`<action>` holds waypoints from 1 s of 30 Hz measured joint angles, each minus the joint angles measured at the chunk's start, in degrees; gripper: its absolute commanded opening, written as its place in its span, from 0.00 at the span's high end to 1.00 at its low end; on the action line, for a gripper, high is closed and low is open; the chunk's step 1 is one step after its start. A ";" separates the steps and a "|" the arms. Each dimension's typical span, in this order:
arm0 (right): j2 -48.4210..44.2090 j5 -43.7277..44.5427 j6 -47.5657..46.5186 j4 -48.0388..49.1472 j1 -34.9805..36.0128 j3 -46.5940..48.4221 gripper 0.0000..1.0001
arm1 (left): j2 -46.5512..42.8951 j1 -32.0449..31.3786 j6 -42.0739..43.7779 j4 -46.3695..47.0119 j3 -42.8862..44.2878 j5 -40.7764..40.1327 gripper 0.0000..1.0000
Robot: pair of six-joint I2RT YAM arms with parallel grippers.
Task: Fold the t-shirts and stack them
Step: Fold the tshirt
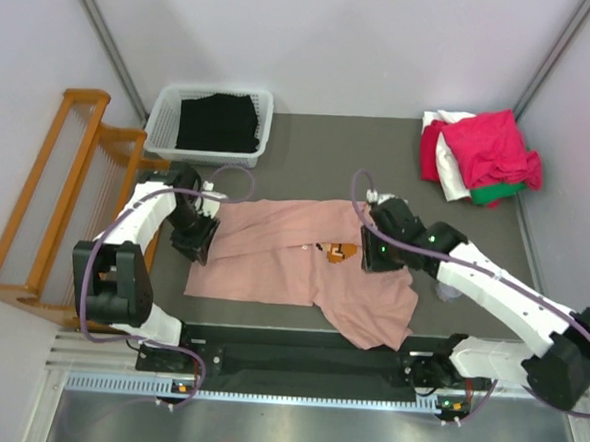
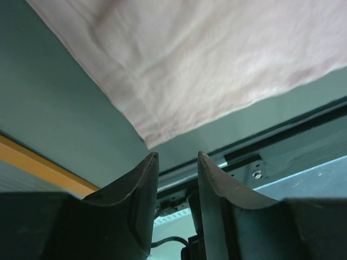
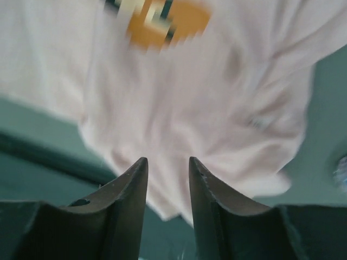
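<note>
Near edge: 2 arms, bases side by side. L gripper [image 2: 178, 157] hangs low by the L corner of the dusty-pink shirt [image 1: 272, 265], fingers a little apart, nothing betw. them. The corner hem lies just ahead of the tips, so prob. lined up for a pinch.

R gripper [image 3: 168, 161] likewise: fingers apart, empty, above rumpled cloth near the orange print [image 3: 162, 19]. Wrist view blurred, can't tell if it touches.

Pink shirt lies mid-table [image 1: 329, 153], spread sideways, near-R part bunched. Not folded yet, I judge; one arm at each end suits straightening it.

Far R corner: heap of 3 — crimson shirt [image 1: 490, 148] on top, white shirt [image 1: 444, 160], green shirt [image 1: 497, 193] peeking under. Loose pile, no stack yet.

Far L: 1 white basket [image 1: 268, 119] w/ black cloth [image 1: 216, 121] inside; 1 wooden rack [image 1: 66, 197] beside the table.

Count: 4 shirts seen, 2 grippers.
</note>
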 measured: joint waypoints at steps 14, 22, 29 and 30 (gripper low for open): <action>-2.80 -13.66 3.87 -8.15 20.02 -10.05 0.52 | -4.48 0.00 2.34 2.60 -7.02 -3.91 0.61; 0.17 -14.47 6.51 -7.39 25.16 -10.08 0.53 | -2.69 0.00 2.54 8.83 -8.46 -5.86 0.63; 2.62 -14.03 8.61 -4.48 25.68 -11.72 0.53 | -3.02 0.00 2.93 14.95 -10.99 -5.62 0.69; 3.08 -13.81 8.85 -3.91 25.75 -12.11 0.53 | -3.37 0.00 3.08 15.80 -11.54 -5.60 0.68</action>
